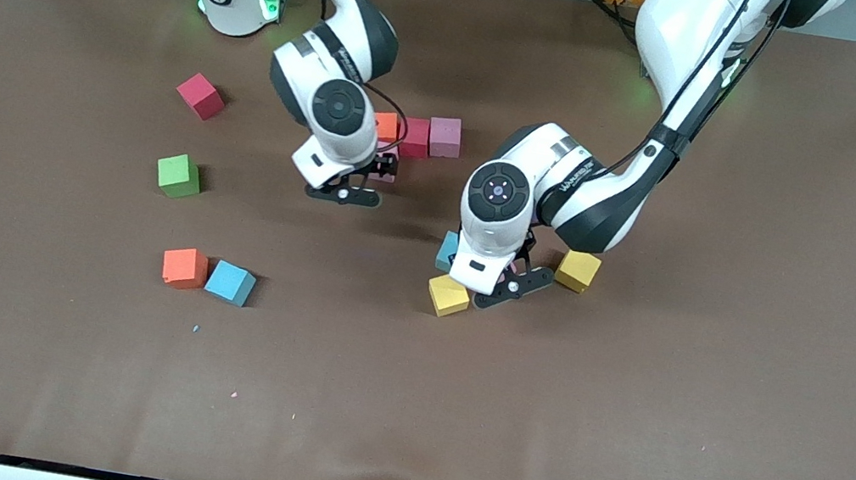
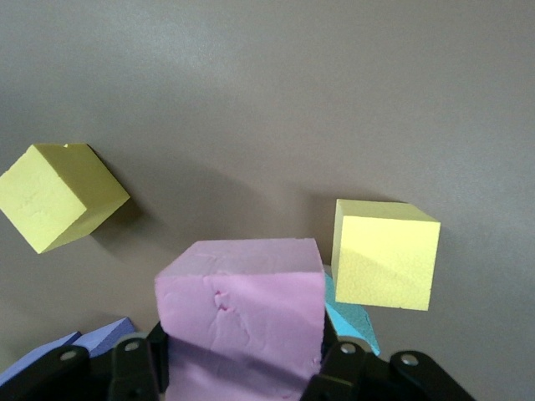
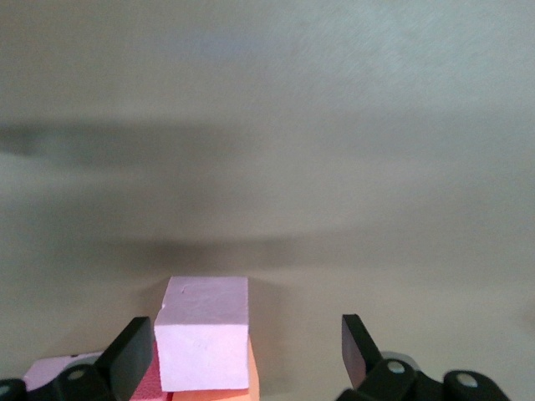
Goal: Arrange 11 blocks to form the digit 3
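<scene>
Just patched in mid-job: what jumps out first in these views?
The left hand grips a pink cube raised over and between two yellow cubes. The right hand stands open by a pink cube at the started row. Red, green, orange and blue cubes lie loose toward the right arm's end.

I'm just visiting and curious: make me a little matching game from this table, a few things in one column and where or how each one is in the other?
Things:
1. left gripper
2. right gripper
3. green block
4. orange block

States or places:
A. touching a blue block
B. open, over a pink block
C. shut on a pink cube
D. alone, toward the right arm's end of the table

Pairs: 1-C, 2-B, 3-D, 4-A
</scene>
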Available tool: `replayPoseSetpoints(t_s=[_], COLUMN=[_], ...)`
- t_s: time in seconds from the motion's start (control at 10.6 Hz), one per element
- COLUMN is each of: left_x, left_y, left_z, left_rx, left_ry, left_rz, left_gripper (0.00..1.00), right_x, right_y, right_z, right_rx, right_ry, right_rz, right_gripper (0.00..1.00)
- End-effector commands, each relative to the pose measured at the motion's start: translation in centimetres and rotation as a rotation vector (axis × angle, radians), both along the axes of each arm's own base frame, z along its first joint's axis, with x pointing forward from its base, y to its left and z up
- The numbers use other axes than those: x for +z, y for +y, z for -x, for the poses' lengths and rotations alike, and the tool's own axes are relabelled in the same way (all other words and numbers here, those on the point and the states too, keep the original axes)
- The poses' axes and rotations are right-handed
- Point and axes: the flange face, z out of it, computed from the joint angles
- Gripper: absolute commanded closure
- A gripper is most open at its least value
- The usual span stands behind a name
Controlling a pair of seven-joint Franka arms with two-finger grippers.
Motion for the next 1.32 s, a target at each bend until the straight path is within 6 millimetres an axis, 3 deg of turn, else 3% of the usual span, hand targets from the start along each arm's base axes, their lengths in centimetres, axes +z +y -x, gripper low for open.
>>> replayPoseSetpoints(t_s=[0.0,0.28,0.66,1.04,1.23], left_x=[0.6,0.4,1.2,3.5,3.3], left_y=[0.3,0.3,-0.2,0.5,-0.2], left_z=[0.1,0.1,0.4,0.9,1.5], left_rx=[0.0,0.0,0.018,0.018,0.011], left_ry=[0.002,0.005,0.004,0.022,0.026], left_rz=[0.008,0.008,0.021,0.006,0.002], left_gripper=[1.0,1.0,1.0,1.0,1.0], right_x=[2.1,3.1,2.7,-0.8,-2.2], right_y=[-3.8,-9.2,-17.7,-19.8,-19.9], right_z=[-2.7,-7.7,-15.3,-19.4,-20.0], right_rx=[-0.063,-0.156,-0.13,-0.164,-0.164], right_ry=[-0.026,-0.072,-0.145,-0.244,-0.235], right_rz=[-0.006,-0.017,-0.011,-0.026,-0.022], right_gripper=[0.0,0.0,0.0,0.0,0.0])
